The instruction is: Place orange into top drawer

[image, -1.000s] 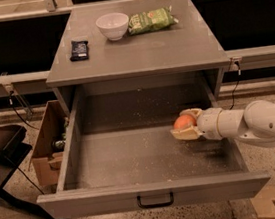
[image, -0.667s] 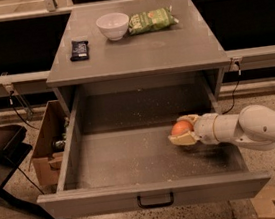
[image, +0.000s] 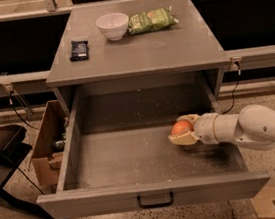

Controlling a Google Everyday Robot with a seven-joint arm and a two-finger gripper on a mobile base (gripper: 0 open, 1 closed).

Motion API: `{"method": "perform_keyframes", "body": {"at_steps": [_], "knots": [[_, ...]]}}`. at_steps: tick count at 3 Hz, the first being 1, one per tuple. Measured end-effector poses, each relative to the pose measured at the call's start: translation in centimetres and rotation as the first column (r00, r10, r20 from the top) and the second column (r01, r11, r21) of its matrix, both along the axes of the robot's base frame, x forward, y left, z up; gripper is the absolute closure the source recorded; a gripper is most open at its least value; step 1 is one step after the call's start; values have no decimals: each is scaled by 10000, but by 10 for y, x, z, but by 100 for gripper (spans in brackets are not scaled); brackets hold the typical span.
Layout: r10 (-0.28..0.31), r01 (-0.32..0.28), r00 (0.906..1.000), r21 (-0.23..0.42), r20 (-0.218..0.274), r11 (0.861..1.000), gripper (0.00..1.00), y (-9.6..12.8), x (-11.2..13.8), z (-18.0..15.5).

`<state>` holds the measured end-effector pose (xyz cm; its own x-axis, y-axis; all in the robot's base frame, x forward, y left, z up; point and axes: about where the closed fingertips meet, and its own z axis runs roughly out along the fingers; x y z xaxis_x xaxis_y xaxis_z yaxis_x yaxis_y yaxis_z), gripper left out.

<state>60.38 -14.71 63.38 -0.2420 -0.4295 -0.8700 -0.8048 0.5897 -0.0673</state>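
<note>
Orange (image: 182,126): underside is hiding behind the near finger of the pincer (image: 179,129); cannot tell whether it is touching the floor. It is sitting inside the open top drawer (image: 124,158), toward 3 o'clock. Pincer is releasing the orange, fingers opening above and below. Arm is reaching in from 3 o'clock, running off frame. Bench (image: 169,46) at 12 o'clock is carrying white bowl (image: 113,25) and green bag (image: 152,20).

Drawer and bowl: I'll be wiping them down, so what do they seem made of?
The drawer: grey, matte, speckled floor, likely laminate or painted board; its handle looks like dark metal. The bowl: white, smooth, faintly glossy, ceramic or plastic, cannot tell which. The pincer sits inside the drawer at the right, opening around the orange.
</note>
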Motion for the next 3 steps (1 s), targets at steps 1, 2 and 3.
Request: {"method": "perform_keyframes", "body": {"at_steps": [1,2,3], "knots": [[0,0,10000,0,0,10000,36,0,0,0],[1,-1,10000,0,0,10000,11,0,0,0],[1,-1,10000,0,0,10000,0,0,0,0]]}}
